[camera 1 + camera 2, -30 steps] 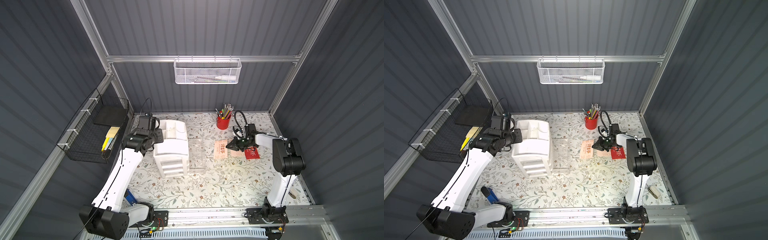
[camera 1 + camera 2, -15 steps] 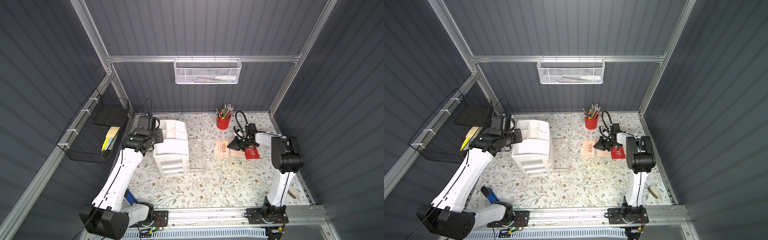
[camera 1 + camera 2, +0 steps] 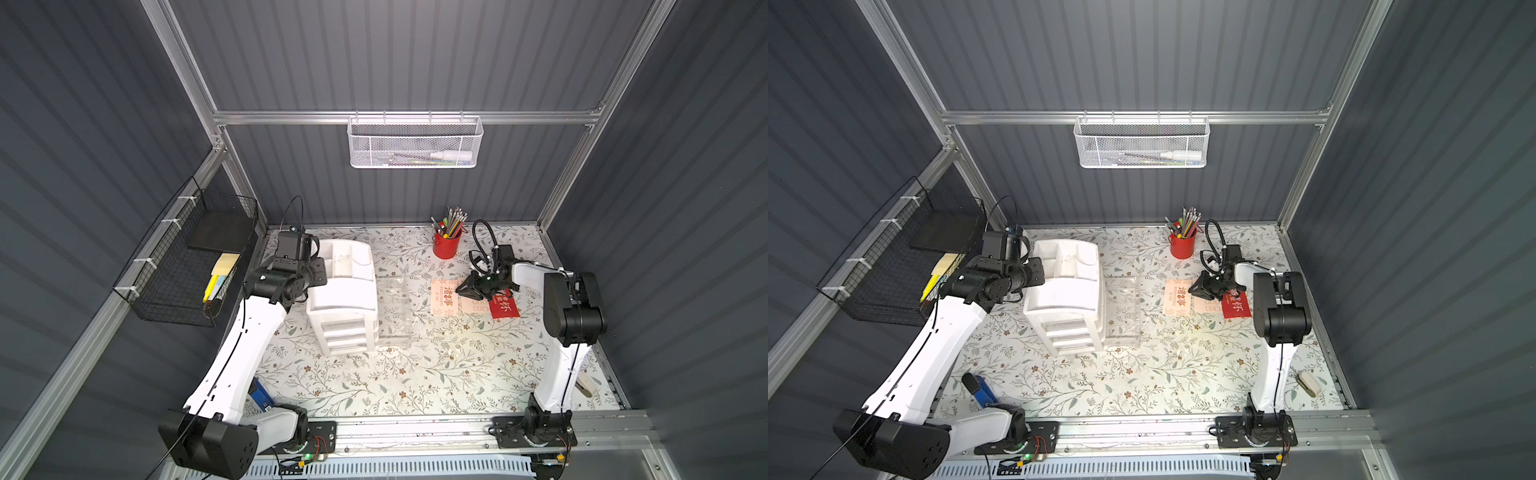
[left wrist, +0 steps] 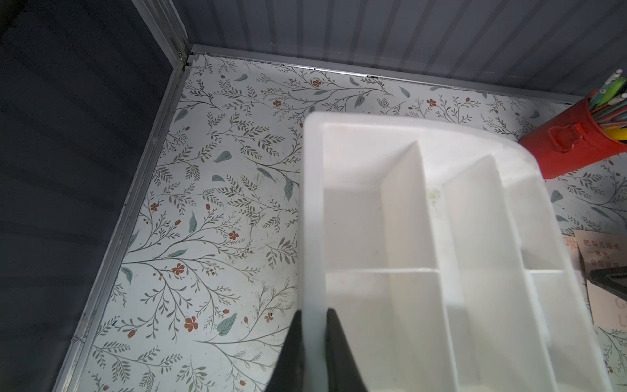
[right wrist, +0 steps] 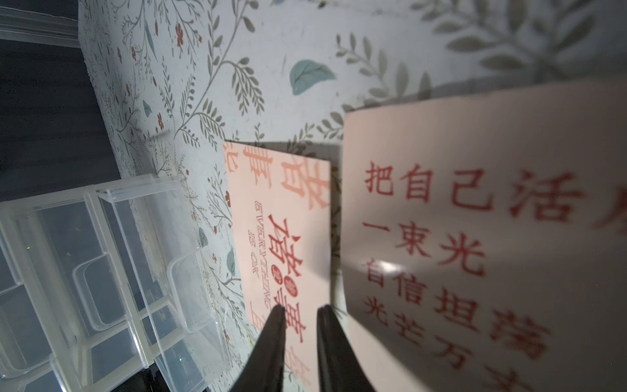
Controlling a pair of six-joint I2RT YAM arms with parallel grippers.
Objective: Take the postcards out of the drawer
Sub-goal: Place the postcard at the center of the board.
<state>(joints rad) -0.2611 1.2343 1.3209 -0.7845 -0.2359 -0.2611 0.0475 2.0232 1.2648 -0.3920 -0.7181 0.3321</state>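
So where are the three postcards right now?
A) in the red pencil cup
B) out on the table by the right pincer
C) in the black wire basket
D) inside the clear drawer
B: the peach postcard, the other peach postcard and the red postcard are all out on the table by the right pincer, outside the clear drawer.

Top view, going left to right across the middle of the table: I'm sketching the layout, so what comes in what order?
Black wire basket → white drawer unit → clear drawer → peach postcard with large characters → second peach postcard → red postcard. The red pencil cup overlaps the postcards' span, so it is left out.
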